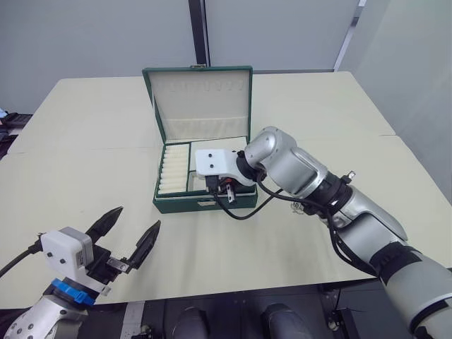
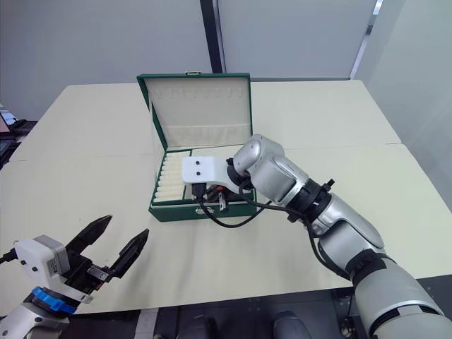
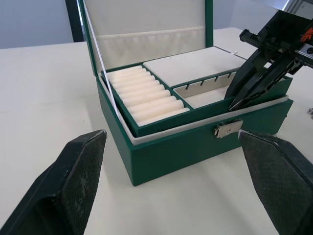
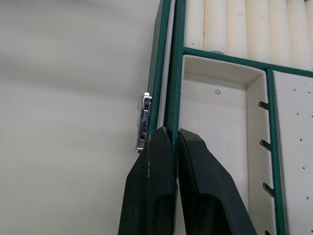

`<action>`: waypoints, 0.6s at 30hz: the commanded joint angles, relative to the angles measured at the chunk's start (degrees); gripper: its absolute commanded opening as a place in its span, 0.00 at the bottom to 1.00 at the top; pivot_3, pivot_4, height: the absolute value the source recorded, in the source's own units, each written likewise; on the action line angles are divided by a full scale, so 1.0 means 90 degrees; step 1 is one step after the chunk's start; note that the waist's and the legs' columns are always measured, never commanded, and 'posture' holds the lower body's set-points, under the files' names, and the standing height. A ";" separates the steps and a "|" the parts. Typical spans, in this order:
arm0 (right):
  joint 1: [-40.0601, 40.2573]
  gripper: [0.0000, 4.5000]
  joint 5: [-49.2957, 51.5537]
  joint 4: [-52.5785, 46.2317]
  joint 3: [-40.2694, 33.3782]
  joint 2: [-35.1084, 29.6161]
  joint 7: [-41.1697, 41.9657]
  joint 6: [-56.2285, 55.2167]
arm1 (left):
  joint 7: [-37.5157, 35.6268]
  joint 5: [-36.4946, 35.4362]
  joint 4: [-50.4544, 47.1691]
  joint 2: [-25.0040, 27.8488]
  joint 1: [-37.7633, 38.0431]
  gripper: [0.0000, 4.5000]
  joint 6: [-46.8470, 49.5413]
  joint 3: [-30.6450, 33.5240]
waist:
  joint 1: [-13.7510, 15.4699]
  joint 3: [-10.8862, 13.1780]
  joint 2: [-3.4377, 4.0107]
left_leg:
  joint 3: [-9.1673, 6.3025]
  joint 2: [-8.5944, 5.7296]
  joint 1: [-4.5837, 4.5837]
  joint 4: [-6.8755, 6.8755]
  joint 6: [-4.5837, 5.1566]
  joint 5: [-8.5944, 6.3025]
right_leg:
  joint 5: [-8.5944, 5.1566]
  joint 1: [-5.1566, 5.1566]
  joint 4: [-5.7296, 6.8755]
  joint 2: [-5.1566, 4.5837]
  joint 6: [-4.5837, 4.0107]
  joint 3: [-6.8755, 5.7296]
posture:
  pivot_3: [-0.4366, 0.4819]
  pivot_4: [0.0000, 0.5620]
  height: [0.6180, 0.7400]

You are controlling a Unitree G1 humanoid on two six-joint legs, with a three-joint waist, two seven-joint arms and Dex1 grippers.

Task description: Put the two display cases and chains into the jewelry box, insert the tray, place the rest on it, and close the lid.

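**Right fingers pinch the tray rim at the front of the open jewelry box**

Nearest the camera, the left gripper (image 1: 132,235) hovers over bare bench (image 1: 85,162), well in front of the jewelry box (image 1: 205,201) and off toward its left front corner. Its two black fingers (image 3: 73,188) are spread wide, holding nothing and pointing toward the box.

At the middle of the bench stands the dark green jewelry box, its lid (image 1: 201,99) raised upright at the back with the cream lining facing forward. Inside the box sits the tray (image 3: 161,93), its green rim just inside the box wall. Cream ring rolls (image 3: 144,95) fill the tray's left part; to their right lie a flat cream pad toward the lid and a narrow open compartment (image 4: 215,127) toward the box's front wall. That compartment looks empty apart from a tiny speck on its floor.

Over the box's front edge reaches the right gripper (image 4: 174,134), pointing down. Its fingers (image 4: 151,186) are drawn nearly together, pinching the tray's green front rim: one sits outside the rim against the box wall, the other inside the narrow compartment. The box's small metal clasp (image 4: 143,122) is just beside the outer finger on the front wall.
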 commanded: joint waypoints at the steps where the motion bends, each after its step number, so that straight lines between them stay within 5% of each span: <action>1: -0.0170 0.00 0.0021 -0.0246 -0.0244 0.0025 -0.0025 -0.0090 | -0.0060 0.0065 -0.0026 0.0064 -0.0007 1.00 -0.0104 -0.0018 | 0.0000 0.0000 0.0000 | 0.0000 0.0000 0.0000 0.0000 0.0000 0.0000 | 0.0000 0.0000 0.0000 0.0000 0.0000 0.0000 | 0.48 0.27 1.00; 18: -0.0108 0.00 0.0010 -0.0173 -0.0309 0.0112 -0.0127 -0.0209 | -0.0100 0.0146 0.0042 0.0040 -0.0071 1.00 -0.0109 -0.0049 | -0.0001 0.0001 -0.0002 | 0.0001 0.0000 0.0000 -0.0002 0.0000 0.0000 | 0.0000 -0.0002 0.0000 0.0000 0.0000 0.0001 | 0.48 0.27 1.00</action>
